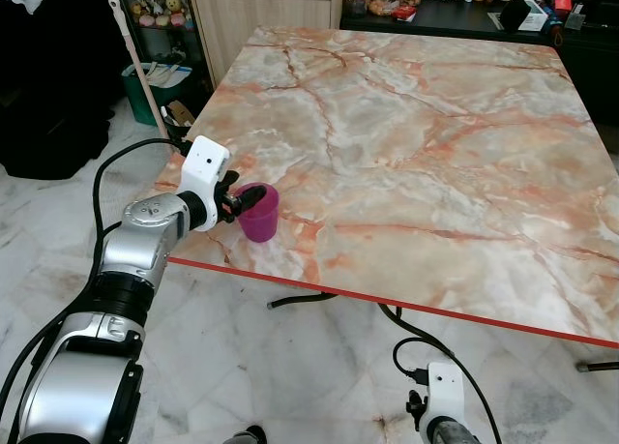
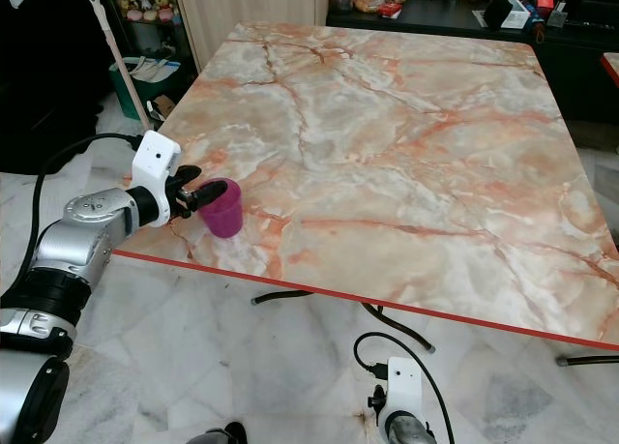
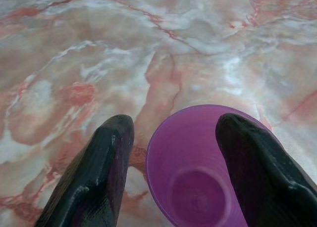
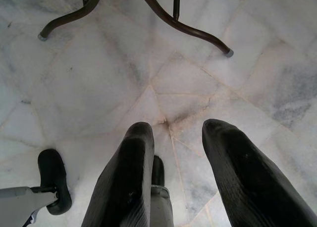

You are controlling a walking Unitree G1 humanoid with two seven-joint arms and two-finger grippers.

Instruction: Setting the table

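Observation:
A purple plastic cup (image 1: 259, 215) stands upright on the marble table (image 1: 416, 125), close to its near left corner and the red front edge. My left gripper (image 1: 239, 198) reaches it from the left at rim height. In the left wrist view the cup (image 3: 198, 187) is empty; one black finger (image 3: 99, 177) sits just outside its wall with a thin gap, the other finger (image 3: 262, 172) lies over its mouth. The fingers stand apart, open. My right gripper (image 4: 176, 130) hangs open under the table edge, above the floor.
Curved metal table legs (image 4: 183, 26) stand on the marble floor ahead of my right arm (image 1: 445, 396). A long-handled mop (image 1: 135, 67) and a green bin (image 1: 155, 86) stand left of the table. A cabinet and a cluttered dark shelf (image 1: 464, 9) line the back.

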